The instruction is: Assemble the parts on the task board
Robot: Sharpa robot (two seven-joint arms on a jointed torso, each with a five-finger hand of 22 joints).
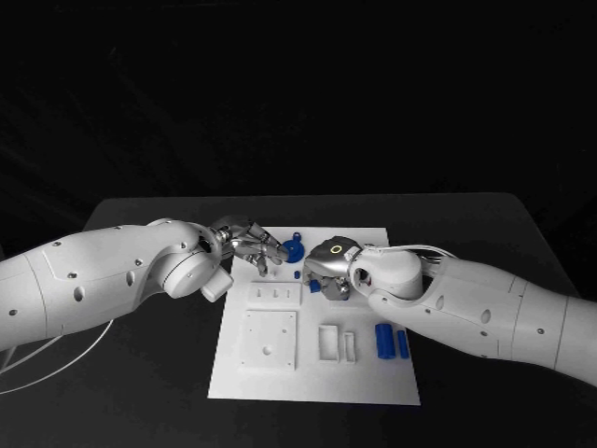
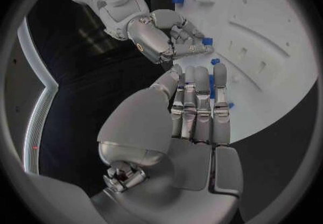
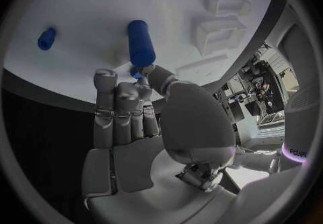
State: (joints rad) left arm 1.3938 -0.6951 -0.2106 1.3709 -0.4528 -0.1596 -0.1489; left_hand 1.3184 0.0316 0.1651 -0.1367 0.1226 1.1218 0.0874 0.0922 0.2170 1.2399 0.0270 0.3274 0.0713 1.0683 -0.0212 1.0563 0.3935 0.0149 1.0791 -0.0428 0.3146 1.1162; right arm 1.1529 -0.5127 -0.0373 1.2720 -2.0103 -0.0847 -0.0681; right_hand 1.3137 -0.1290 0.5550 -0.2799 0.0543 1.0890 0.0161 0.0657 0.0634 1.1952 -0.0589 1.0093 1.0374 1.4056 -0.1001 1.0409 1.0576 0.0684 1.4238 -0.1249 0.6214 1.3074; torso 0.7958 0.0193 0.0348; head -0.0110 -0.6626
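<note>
Blue part (image 2: 206,41) pinched in your right hand (image 1: 328,273) over task board (image 1: 319,369) middle. Left hand (image 1: 249,245) released, hovering alongside. Insertion step likely; next, line part up with its socket.

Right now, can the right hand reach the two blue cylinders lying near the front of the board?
Probably yes. The two blue cylinders lie bare on the task board, beside the right arm, and nothing covers them. The right hand pinches a small blue part, which it should place first.
</note>
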